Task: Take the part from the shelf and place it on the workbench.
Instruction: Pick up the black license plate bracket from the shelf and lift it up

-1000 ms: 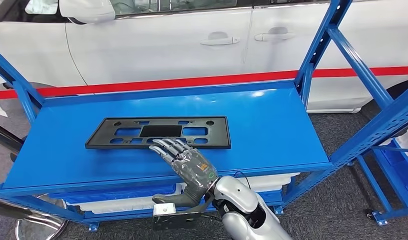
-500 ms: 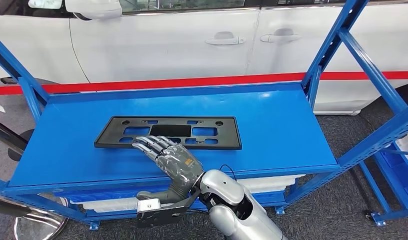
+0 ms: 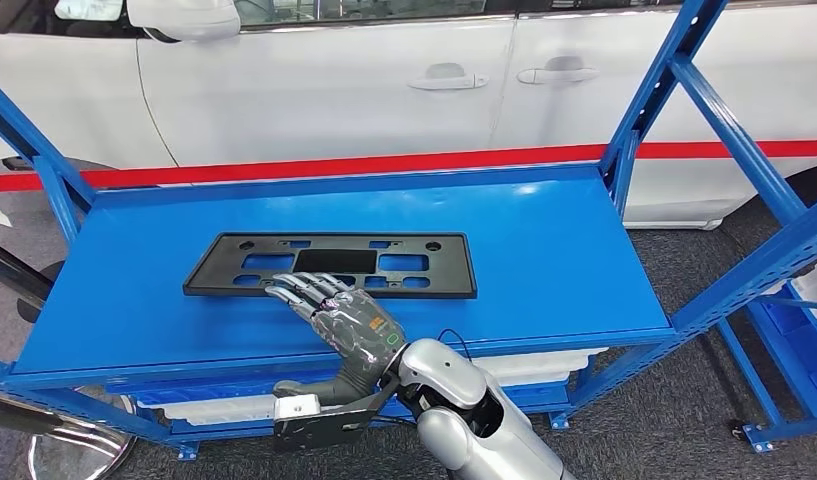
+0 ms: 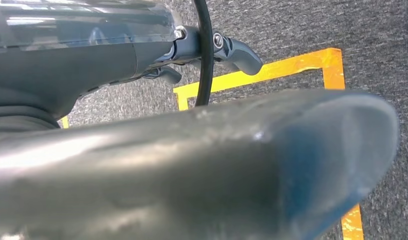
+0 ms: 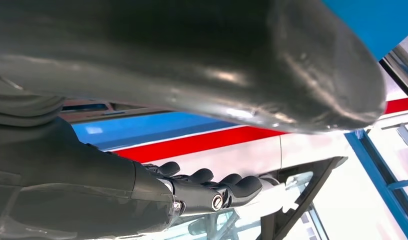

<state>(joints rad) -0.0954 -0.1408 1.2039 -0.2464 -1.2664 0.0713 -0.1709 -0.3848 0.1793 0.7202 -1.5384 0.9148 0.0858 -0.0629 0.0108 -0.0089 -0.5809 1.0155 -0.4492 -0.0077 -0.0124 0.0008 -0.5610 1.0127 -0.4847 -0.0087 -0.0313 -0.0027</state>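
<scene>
The part is a flat black license plate frame [image 3: 334,262] lying on the blue shelf [image 3: 554,250], left of its middle. My right hand [image 3: 344,322] reaches over the shelf's front edge, palm down. Its fingers [image 3: 302,290] are stretched flat, with the tips in the air above the frame's near edge. The thumb [image 3: 309,390] is in front of the shelf's front lip, holding nothing. In the right wrist view the same dark fingers [image 5: 211,192] lie straight and together under the thick thumb [image 5: 241,65]. My left hand [image 4: 192,170] hangs over the floor with nothing in it.
A white car [image 3: 334,90] with a red stripe stands close behind the shelf. Blue uprights [image 3: 644,100] and slanted braces [image 3: 754,250] frame the right side. A white bin [image 3: 544,365] sits under the shelf. Yellow floor tape [image 4: 271,75] marks grey carpet.
My right hand has moved left above the frame's near edge over the last second. The head camera has shifted slightly. The frame has not moved on the shelf.
</scene>
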